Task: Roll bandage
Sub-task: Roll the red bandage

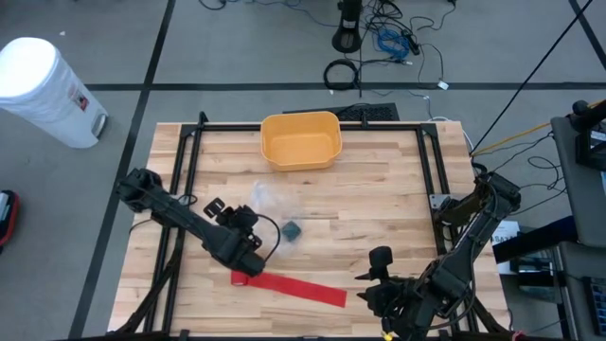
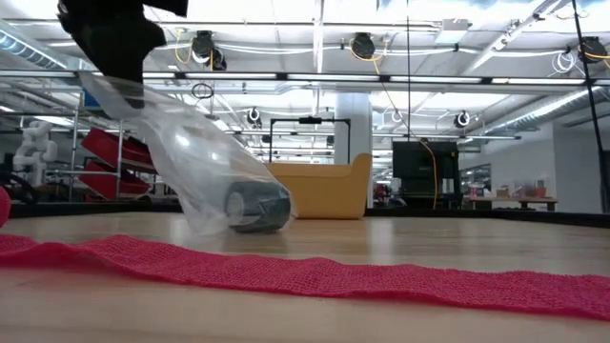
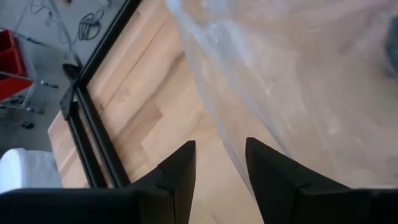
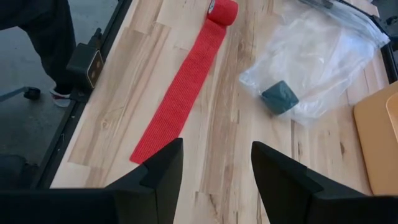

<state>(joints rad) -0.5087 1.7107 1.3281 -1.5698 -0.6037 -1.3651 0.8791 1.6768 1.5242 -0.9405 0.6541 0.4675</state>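
In the high view, a red bandage (image 1: 289, 288) lay unrolled across the lower middle of the frame, its rolled end at the left under the left gripper (image 1: 248, 267). A clear bag (image 1: 270, 204) with a dark roll (image 1: 292, 230) inside lay at the centre, and a yellow bin (image 1: 301, 140) sat at the upper middle of the wooden table (image 1: 379, 208). The right gripper (image 1: 379, 275) waited at the lower right. In the low view, the bandage (image 2: 315, 276) ran as a red strip along the bottom of the frame, the bag (image 2: 191, 157) slanted from the upper left down to the dark roll (image 2: 257, 207) at centre, and the bin (image 2: 319, 191) stood behind it. In the left wrist view, the left gripper (image 3: 221, 163) had a narrow gap between its fingers, with the edge of the bag (image 3: 292, 74) between them. In the right wrist view, the right gripper (image 4: 216, 165) stood part open and empty; the bandage (image 4: 183, 87) stretched from upper middle toward lower left, and the bag (image 4: 311, 62) with its roll (image 4: 280, 98) lay at the right.
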